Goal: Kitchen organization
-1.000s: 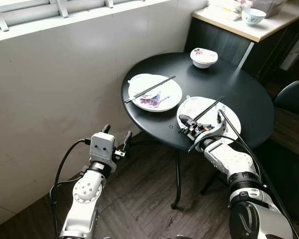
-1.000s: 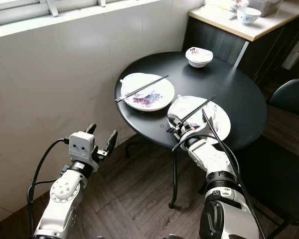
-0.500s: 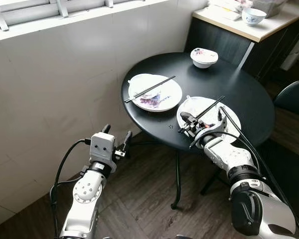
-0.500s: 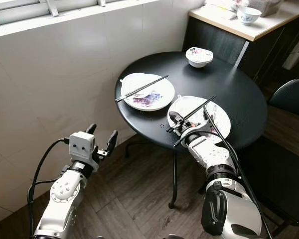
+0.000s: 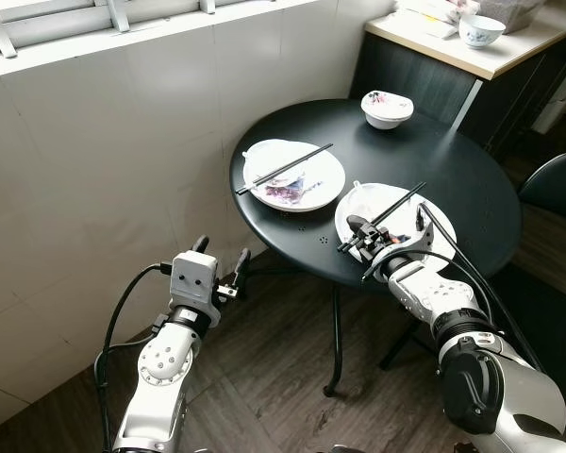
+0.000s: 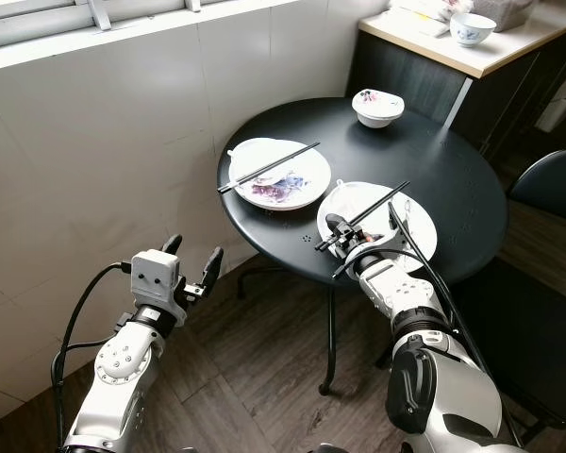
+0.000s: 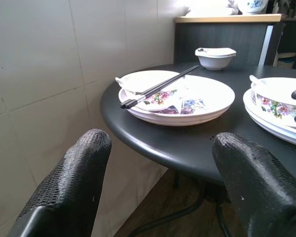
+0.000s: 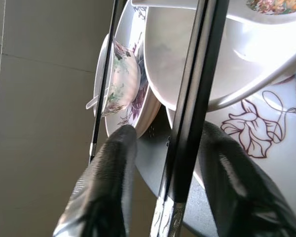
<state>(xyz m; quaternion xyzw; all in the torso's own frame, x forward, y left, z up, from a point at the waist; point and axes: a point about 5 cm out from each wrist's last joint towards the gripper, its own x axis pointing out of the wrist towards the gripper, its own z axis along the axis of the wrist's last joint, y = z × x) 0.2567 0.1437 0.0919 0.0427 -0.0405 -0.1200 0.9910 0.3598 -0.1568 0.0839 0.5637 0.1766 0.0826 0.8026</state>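
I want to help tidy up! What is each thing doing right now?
Left plate: on the round table, floral-patterned, chopsticks lying across it.
Right plate: holds a bowl, chopsticks across it.
Small bowl: upright at the table's far side.
Right gripper: open around the right chopsticks' near end.
Left gripper: open, beside the table's edge.

Black table (image 5: 453, 179); white floral plates (image 5: 307, 179); black chopsticks (image 5: 283, 169).

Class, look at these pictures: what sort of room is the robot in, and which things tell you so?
Probably a home dining corner: a round black table holds plates with chopsticks, and a bowl sits on a wooden counter behind.
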